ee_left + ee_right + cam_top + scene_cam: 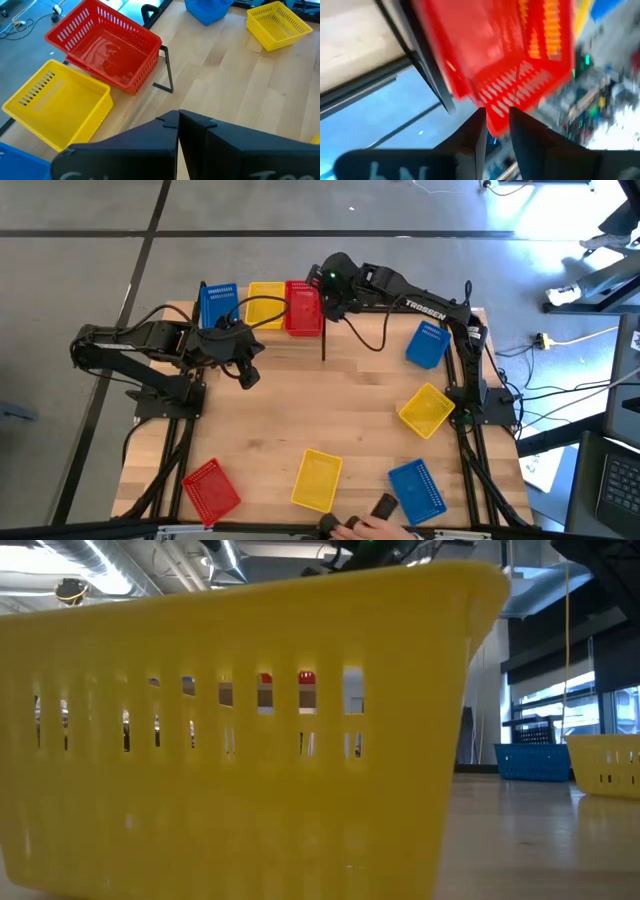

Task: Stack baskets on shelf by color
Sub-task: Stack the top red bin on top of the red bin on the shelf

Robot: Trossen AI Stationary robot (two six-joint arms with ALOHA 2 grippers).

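Three baskets stand side by side on the shelf at the table's far edge: a blue basket (218, 305), a yellow basket (265, 305) and a red basket (303, 308). The red one looks tilted beside the shelf's black post (323, 340). My right gripper (325, 292) reaches in from the right, open, its fingers on either side of the red basket's end wall (497, 122). My left gripper (248, 375) hangs shut and empty above the table, just in front of the shelf; its wrist view shows its fingertips (178, 117) together. My right gripper's open fingers (477, 132) stand on either side of the red basket's end wall, slanting down from the table's far right. The wrist view is blurred, so I cannot tell whether either finger touches the wall.
Loose baskets lie on the table: a blue basket (428, 343) and a yellow basket (427, 410) at the right, then a blue basket (415, 490), a yellow basket (317, 478) and a red basket (210, 488) near the front edge. A person's hand (365, 526) shows at the front edge.
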